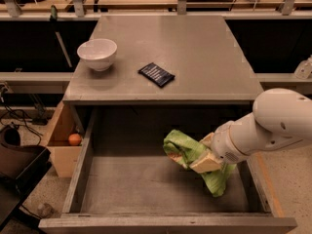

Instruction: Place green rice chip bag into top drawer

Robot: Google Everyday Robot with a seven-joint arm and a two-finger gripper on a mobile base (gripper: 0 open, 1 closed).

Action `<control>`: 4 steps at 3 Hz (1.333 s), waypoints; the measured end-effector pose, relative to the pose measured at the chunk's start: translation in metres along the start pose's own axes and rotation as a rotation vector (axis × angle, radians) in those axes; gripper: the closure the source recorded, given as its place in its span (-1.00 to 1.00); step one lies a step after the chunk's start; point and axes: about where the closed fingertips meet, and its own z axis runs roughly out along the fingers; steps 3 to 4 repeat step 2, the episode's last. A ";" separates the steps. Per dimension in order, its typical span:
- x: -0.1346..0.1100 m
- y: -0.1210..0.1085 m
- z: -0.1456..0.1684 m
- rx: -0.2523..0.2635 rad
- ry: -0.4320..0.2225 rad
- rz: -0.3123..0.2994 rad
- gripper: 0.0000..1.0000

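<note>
The green rice chip bag [186,151], crumpled light green with orange-red patches, is inside the open top drawer [80,177] at its right side. My gripper [202,157] comes in from the right on a white arm and is opening at the bag, its tan fingers [204,164] at the bag's middle. The bag's lower end hangs down toward the drawer bottom near the right wall. I cannot tell whether the bag touches the bottom.
A white bowl [97,53] and a small dark-blue packet [156,74] lie on the grey tabletop [195,48] behind the drawer. A wooden box [61,140] with an orange ball [74,139] stands left of the drawer. A dark object is at the lower left.
</note>
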 end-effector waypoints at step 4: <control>0.000 0.001 0.000 -0.001 0.000 -0.002 -1.00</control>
